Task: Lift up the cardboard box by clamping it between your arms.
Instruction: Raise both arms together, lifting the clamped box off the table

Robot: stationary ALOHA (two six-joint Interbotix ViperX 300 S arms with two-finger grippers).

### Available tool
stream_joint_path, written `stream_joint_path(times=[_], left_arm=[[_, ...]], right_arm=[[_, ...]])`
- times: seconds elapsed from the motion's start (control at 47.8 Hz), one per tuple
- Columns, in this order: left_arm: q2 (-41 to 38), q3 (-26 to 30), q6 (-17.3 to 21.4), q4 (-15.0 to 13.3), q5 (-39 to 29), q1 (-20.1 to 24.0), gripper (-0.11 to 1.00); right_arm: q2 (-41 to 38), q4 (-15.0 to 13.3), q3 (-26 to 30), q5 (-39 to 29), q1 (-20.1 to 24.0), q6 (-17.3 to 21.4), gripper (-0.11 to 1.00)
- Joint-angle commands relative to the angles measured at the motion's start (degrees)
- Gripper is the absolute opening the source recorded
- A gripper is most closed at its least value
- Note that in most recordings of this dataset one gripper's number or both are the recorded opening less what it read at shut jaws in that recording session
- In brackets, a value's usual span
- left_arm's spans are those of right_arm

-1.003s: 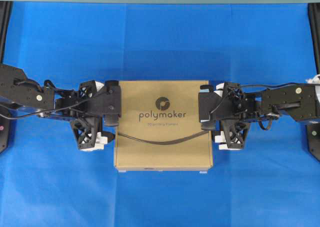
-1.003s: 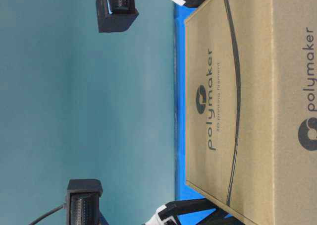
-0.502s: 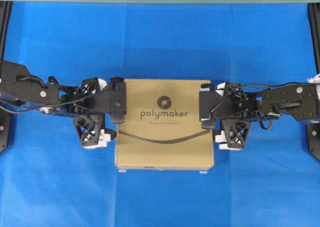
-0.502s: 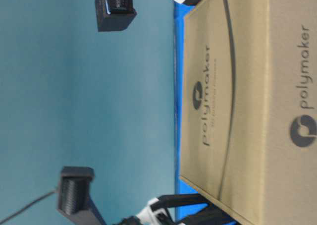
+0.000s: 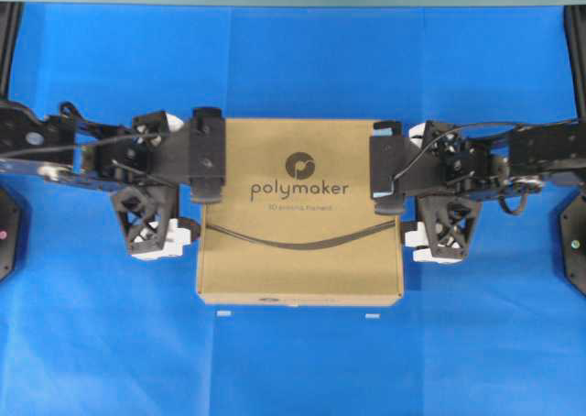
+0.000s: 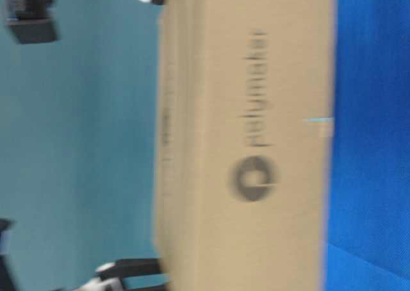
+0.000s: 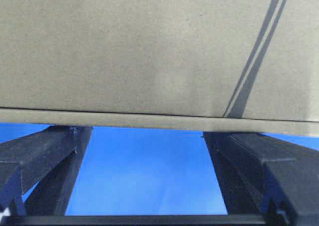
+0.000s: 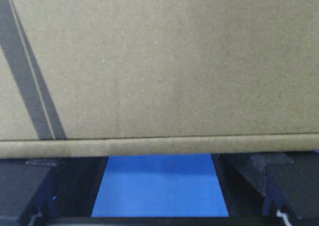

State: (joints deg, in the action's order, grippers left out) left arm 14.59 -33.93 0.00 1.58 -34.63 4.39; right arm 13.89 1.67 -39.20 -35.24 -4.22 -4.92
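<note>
The cardboard box (image 5: pixel 299 213), flat and brown with the "polymaker" logo and a curved dark line, hangs level between my two arms. My left gripper (image 5: pixel 179 182) presses its left side and my right gripper (image 5: pixel 414 187) its right side. Both have their jaws spread wide, with nothing between them. In the left wrist view the box (image 7: pixel 149 52) fills the top, and the fingers (image 7: pixel 45 156) butt against its lower edge. The right wrist view shows the same box (image 8: pixel 159 61) and fingers (image 8: pixel 254 176). In the table-level view the box (image 6: pixel 256 143) is blurred and stands off the blue cloth (image 6: pixel 371 143).
A blue cloth (image 5: pixel 293 370) covers the table. Two small white marks (image 5: pixel 222 314) lie on it just in front of the box. Black frame posts (image 5: pixel 572 251) stand at the left and right edges. A teal wall runs along the back.
Both arms have risen with the box clamped between them. The box looks larger from overhead and has come up off the cloth in the table-level view.
</note>
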Motion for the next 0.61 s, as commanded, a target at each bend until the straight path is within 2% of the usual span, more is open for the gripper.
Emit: stream_joint_path(times=[0.0, 0.334, 0.481, 0.585], left_arm=[[2.4, 4.7, -0.3, -0.3, -1.6, 0.3, 0.87], [4.3, 16.7, -0.6, -0.3, -14.0, 0.5, 0.86], [4.2, 20.7, -0.6, -0.3, -17.8, 0.5, 0.86], [4.1, 22.9, -0.9, -0.3, -20.7, 0.8, 0.86]], right_arm=[[3.3, 1.1, 5.9, -2.7, 0.8, 0.6, 1.00], [7.0, 1.4, 17.5, -17.5, 1.0, 1.7, 1.00], [7.2, 1.4, 24.2, -24.6, 1.1, 2.9, 1.00], [7.1, 1.3, 26.5, -27.7, 1.1, 3.0, 1.00]])
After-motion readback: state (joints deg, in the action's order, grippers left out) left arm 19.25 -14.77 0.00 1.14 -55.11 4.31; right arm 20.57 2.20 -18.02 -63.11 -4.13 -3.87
